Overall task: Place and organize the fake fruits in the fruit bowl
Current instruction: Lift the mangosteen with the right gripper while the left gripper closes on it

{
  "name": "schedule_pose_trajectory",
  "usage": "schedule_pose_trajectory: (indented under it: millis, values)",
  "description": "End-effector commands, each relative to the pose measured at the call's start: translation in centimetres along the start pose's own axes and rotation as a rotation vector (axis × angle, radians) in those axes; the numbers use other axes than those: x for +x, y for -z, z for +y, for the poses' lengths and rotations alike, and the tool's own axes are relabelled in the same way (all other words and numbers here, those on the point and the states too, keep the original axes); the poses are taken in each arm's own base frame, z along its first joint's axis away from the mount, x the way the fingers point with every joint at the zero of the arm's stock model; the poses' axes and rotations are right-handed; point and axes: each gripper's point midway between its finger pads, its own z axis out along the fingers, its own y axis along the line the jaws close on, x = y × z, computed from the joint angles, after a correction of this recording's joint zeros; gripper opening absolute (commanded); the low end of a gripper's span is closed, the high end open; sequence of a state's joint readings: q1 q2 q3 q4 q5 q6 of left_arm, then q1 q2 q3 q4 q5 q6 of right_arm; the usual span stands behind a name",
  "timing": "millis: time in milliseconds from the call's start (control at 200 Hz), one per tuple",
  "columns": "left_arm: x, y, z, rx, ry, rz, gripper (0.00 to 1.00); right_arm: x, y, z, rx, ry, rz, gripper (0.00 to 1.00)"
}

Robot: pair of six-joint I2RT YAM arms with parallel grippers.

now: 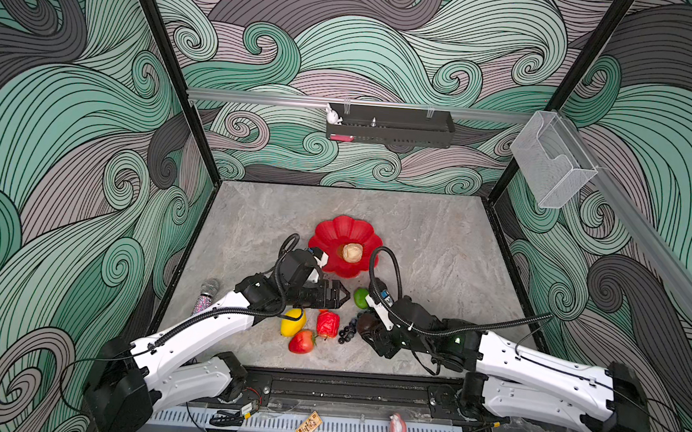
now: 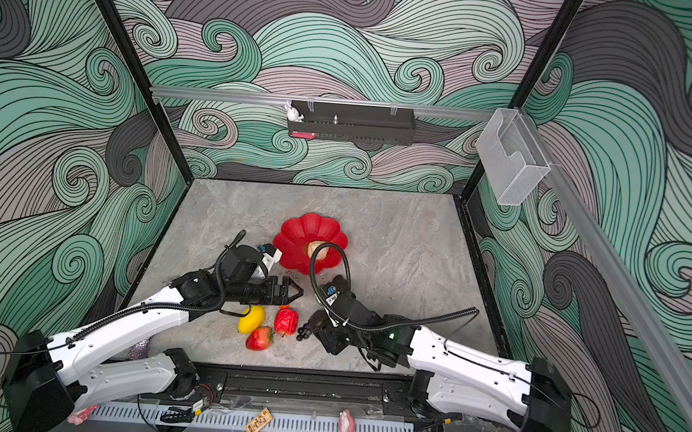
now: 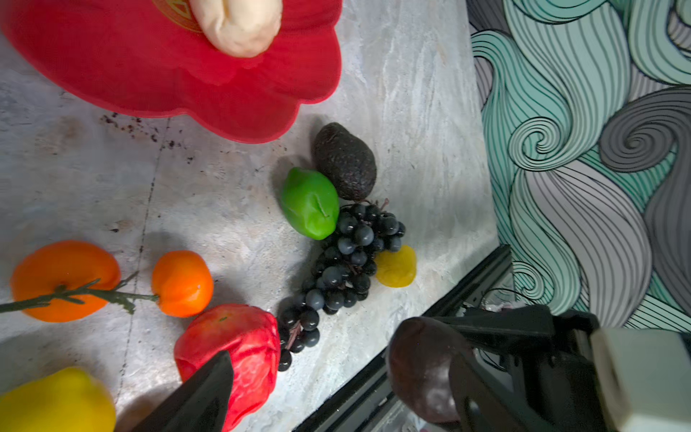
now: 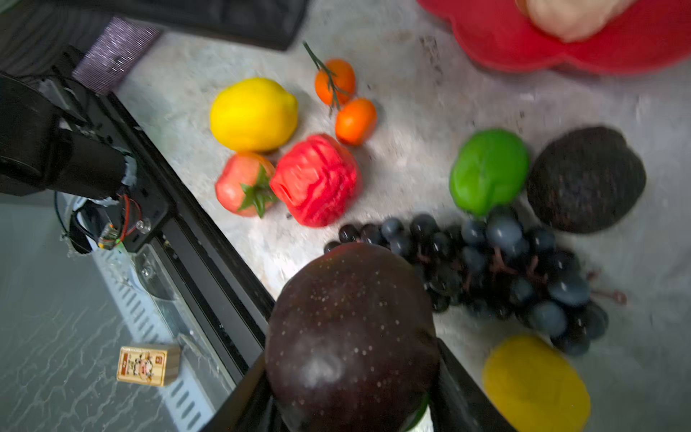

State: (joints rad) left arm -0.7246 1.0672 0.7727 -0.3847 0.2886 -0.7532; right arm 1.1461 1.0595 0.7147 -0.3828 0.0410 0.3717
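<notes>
While the left claw [image 1: 345, 295] gapes, the mangosteen [image 4: 351, 325] sits pinched inside the right claw [image 4: 351, 391].

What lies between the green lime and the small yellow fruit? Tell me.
The black grape bunch lies between the lime and the small yellow fruit; the left wrist view shows it clearly.
</notes>
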Motion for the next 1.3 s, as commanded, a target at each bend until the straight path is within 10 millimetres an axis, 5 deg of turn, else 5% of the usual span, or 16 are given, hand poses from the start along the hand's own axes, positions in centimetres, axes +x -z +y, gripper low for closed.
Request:
schedule_pose_trajectory:
  millis: [0, 265, 751, 1296]
  values:
    - [-0.5, 1.4, -2.7, 0.093, -0.025, -0.006, 0.91, -3.8, -0.7, 1.9, -0.056, 0.104, -0.083, 0.56]
    - [0.1, 1.8, -2.7, 0.102, -0.02, 0.015, 0.85, -7.0, -2.6, 3.3, -0.112, 0.145, -0.111, 0.56]
    - [0.8, 1.0, -2.5, 0.1, 0.003, 0.064, 0.68, -8.5, -3.3, 1.0, -0.045, 0.079, -0.149, 0.56]
    - [0.8, -0.1, -2.2, 0.074, 0.022, 0.105, 0.48, -9.9, -2.6, 1.5, -0.085, 0.058, -0.211, 0.59]
